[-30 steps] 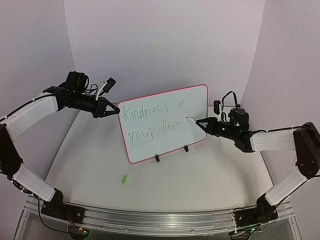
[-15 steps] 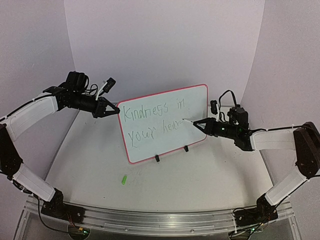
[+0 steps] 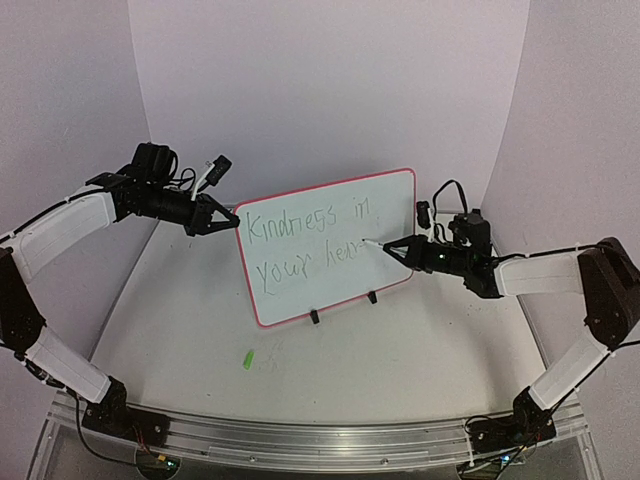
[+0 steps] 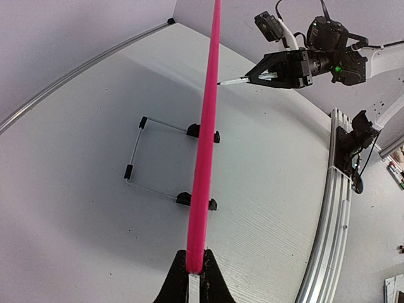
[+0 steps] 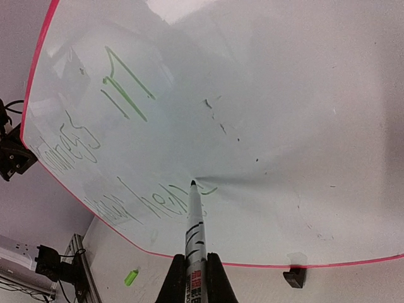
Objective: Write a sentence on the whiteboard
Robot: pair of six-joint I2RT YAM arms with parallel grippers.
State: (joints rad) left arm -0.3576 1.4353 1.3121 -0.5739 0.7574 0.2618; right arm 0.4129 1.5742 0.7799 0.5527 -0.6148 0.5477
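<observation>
The whiteboard stands upright on its wire stand in mid-table, pink rim all round. The sentence is in green, two lines, reading about "Kindness in / your hea". My left gripper is shut on the board's upper left rim; the left wrist view shows the rim edge-on between the jaws. My right gripper is shut on a white marker. The marker tip touches the board at the end of the second line.
A small green marker cap lies on the table in front of the board; it also shows in the right wrist view. The wire stand and black clips sit under the board. Curved white walls surround the table.
My right gripper has moved slightly left with the marker, onto the end of the second line. The left arm has not moved.
</observation>
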